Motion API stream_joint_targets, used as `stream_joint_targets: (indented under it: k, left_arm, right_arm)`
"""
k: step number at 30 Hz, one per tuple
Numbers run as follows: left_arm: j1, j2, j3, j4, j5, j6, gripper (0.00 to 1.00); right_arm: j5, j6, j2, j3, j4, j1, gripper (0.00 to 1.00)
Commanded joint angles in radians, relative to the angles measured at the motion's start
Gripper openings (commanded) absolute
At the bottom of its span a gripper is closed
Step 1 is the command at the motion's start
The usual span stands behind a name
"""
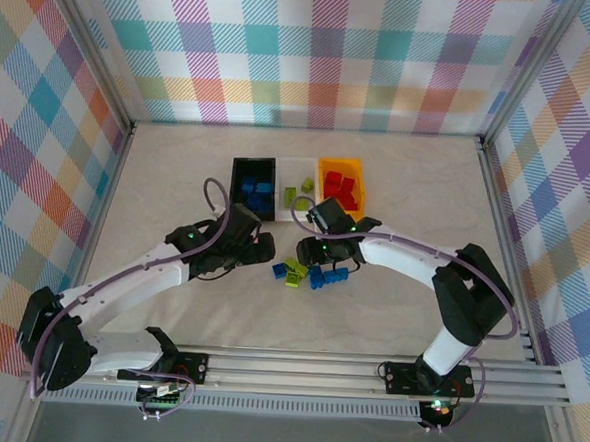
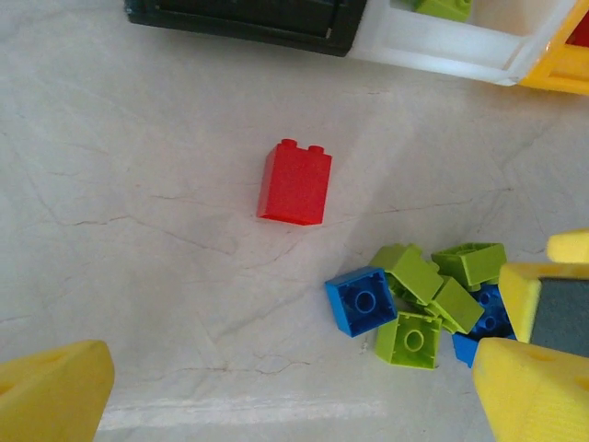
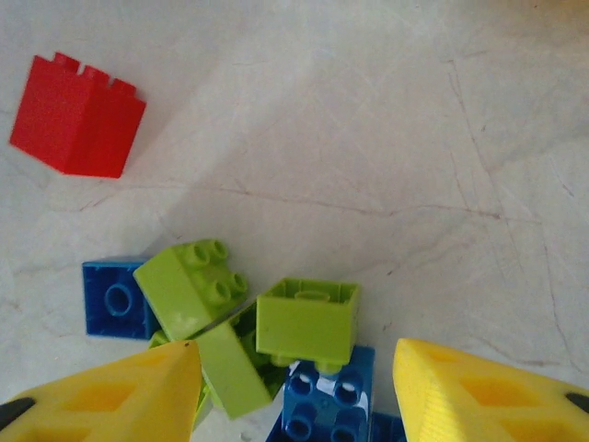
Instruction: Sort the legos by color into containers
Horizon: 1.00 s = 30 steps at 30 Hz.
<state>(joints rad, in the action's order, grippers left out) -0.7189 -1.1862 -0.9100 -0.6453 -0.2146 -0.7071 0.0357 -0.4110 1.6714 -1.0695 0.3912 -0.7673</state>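
A loose pile of lime green and blue legos (image 1: 312, 272) lies on the table in front of the containers: a black bin (image 1: 240, 168) holding blue bricks, a clear bin (image 1: 300, 165) holding green ones, and an orange bin (image 1: 323, 165) holding red ones. My right gripper (image 3: 294, 396) is open and low over the pile. A green brick (image 3: 306, 320) rests upside down on a blue brick (image 3: 327, 401) between its yellow fingers (image 3: 110, 396), apart from both. My left gripper (image 2: 290, 405) is open over bare table, with a lone red brick (image 2: 294, 182) ahead of it.
Both arms meet at the table's middle, their wrists close together just left of and above the pile. Plaid walls enclose the table on three sides. A metal rail (image 1: 366, 371) runs along the near edge.
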Motion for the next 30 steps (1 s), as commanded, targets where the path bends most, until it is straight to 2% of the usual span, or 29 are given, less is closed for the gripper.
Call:
stream_joint_targets:
  k: [1,12,21,25,28,30]
  left_arm:
    - [0.0,0.048,0.037,-0.033,-0.049,-0.032,1.0]
    - [0.001,0.059,0.065,-0.041,-0.071,-0.036,1.0]
    - [0.001,0.036,0.07,-0.034,-0.075,-0.038,1.0]
    - [0.002,0.035,0.068,-0.042,-0.078,-0.039,1.0]
    - [0.003,0.041,0.067,-0.047,-0.081,-0.038,1.0]
    - [0.004,0.041,0.065,-0.05,-0.083,-0.037,1.0]
  right_arm:
    - [0.033,-0.01,0.03,-0.023,0.006,-0.01,0.58]
    - [0.022,-0.01,0.097,-0.044,-0.002,-0.031,0.59]
    - [0.031,-0.014,0.117,-0.037,0.017,-0.032,0.56]
    - [0.113,-0.037,0.13,-0.055,0.067,-0.033,0.49]
    - [0.132,-0.05,0.117,-0.05,0.072,-0.033,0.44]
    - [0.116,-0.048,0.116,-0.052,0.065,-0.033,0.45]
